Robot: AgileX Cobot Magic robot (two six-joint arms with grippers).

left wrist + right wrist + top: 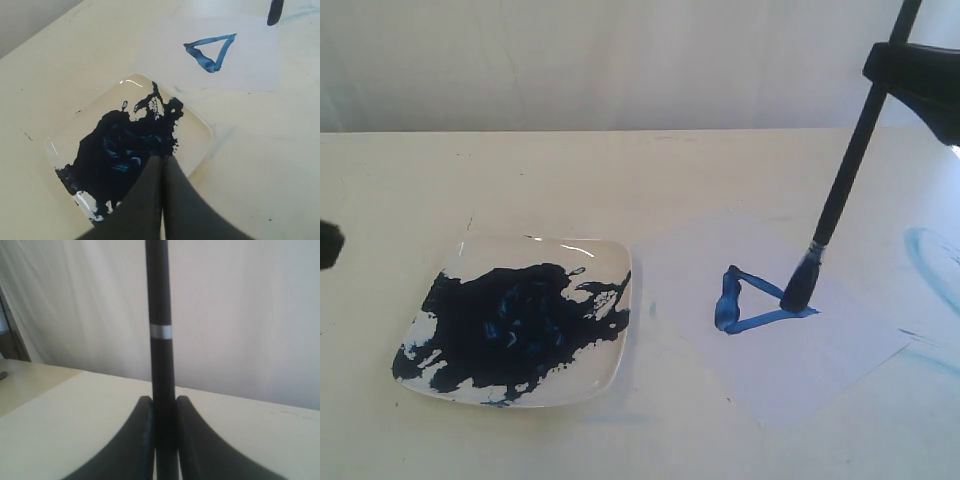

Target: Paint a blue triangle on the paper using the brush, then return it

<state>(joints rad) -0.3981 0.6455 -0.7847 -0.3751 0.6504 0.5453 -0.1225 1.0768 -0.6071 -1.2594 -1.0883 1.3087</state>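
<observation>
The right gripper (892,62) is clamped on the brush (845,160), its two fingers (142,440) pinching the black handle from either side, with a silver band (161,332) showing on the handle beyond them. The grip sits high on the handle, at the top right of the exterior view. The brush leans, upper end to the right, and its blue-stained tip is lifted off the paper (800,370) near the right corner of the triangle (730,298). The triangle has one thick, dark side on the left and two thin sides meeting at the right corner. The paper lies flat on the table (570,180), just right of the plate (500,255), which is smeared with dark blue paint. A pale blue smear (930,260) marks the table beyond the paper's right edge. The left gripper (162,161) hangs left of the plate, jaws pressed together with nothing between them
</observation>
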